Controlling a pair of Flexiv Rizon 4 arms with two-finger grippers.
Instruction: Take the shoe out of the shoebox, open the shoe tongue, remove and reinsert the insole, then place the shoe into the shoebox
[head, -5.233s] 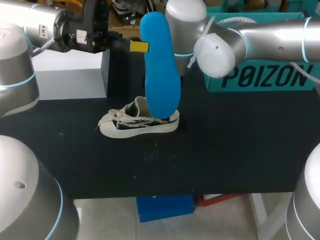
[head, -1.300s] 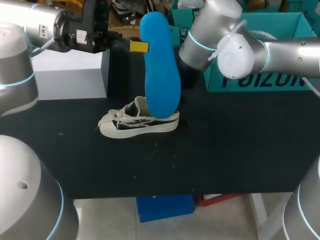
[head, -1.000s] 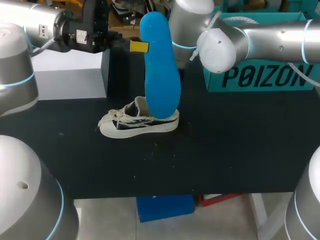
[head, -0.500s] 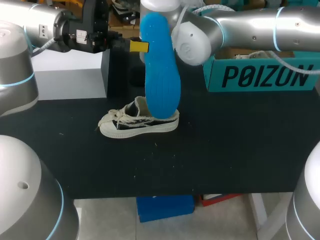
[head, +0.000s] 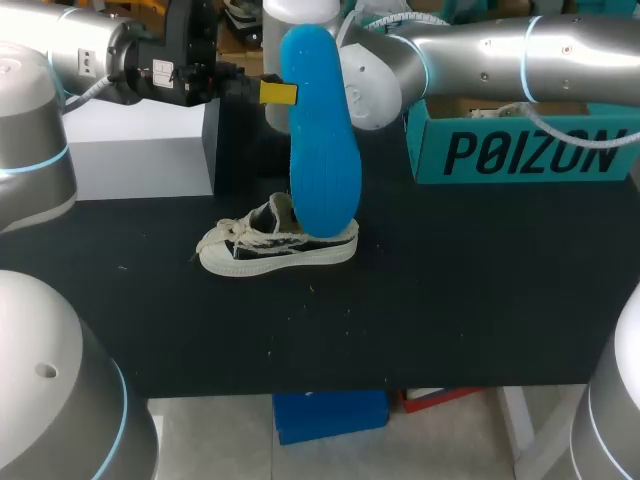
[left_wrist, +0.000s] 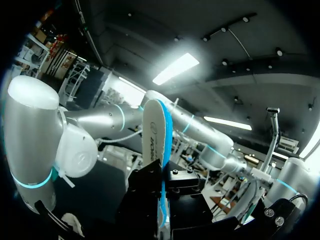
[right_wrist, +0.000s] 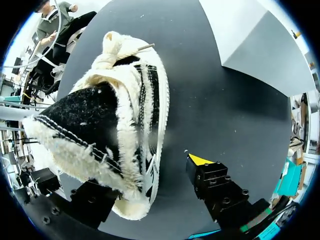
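Note:
A blue insole (head: 320, 140) is held in the air above a white and black shoe (head: 270, 248) on the black table (head: 460, 300). My left gripper (head: 277, 93) is shut on the insole's upper edge; in the left wrist view the insole (left_wrist: 154, 145) runs edge-on out from between the fingers. My right arm (head: 480, 50) reaches across behind the insole, where its gripper is hidden. In the right wrist view my right gripper (right_wrist: 145, 177) is open above the shoe (right_wrist: 115, 125), straddling its heel. One yellow fingertip (right_wrist: 200, 160) stands clear of the sole.
The teal shoebox (head: 520, 150) stands open at the back right of the table. A grey and white block (head: 140, 150) sits at the back left. Bare black tabletop lies in front of the shoe.
My right arm has swung left from beside the shoebox to behind the insole, above the shoe. The left gripper, insole and shoe have stayed in place.

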